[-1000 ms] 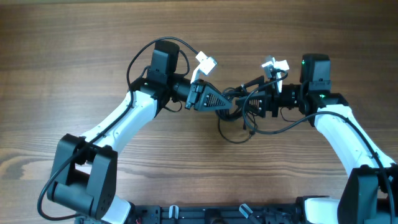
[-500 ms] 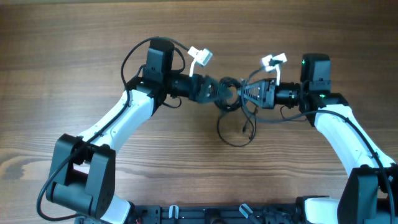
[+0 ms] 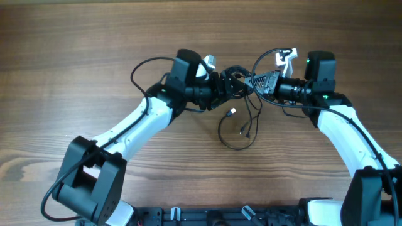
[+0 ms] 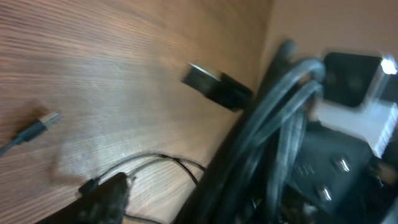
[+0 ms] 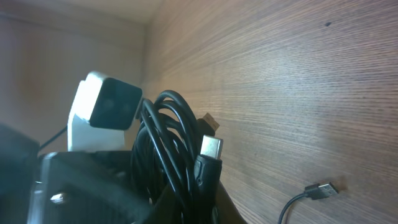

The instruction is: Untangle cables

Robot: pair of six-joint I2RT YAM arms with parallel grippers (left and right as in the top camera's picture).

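Observation:
The cables [image 3: 236, 76] form a black knotted clump between my two grippers, and a loose loop [image 3: 237, 139] trails from it onto the table toward the near side. Two small plug ends [image 3: 231, 112] lie by that loop. My right gripper [image 3: 256, 81] is shut on the clump. In the right wrist view the bundle and a silver-tipped plug [image 5: 211, 148] stick up from the right gripper [image 5: 202, 200]. My left gripper [image 3: 221, 88] stands open at the clump's left side. In the blurred left wrist view the bundle [image 4: 267, 143] sits well apart from the one visible fingertip [image 4: 102, 199].
Each arm carries its own thicker black wire [image 3: 151, 63] [image 3: 267, 56], arching over the left arm and the right arm. A loose plug [image 5: 320, 188] lies on the wooden table [image 3: 75, 50]. A dark plug [image 4: 214, 86] hangs beside the bundle.
The left gripper let go of the cables and moved right and toward the far side. The right gripper shut on the clump and drew it toward the far side.

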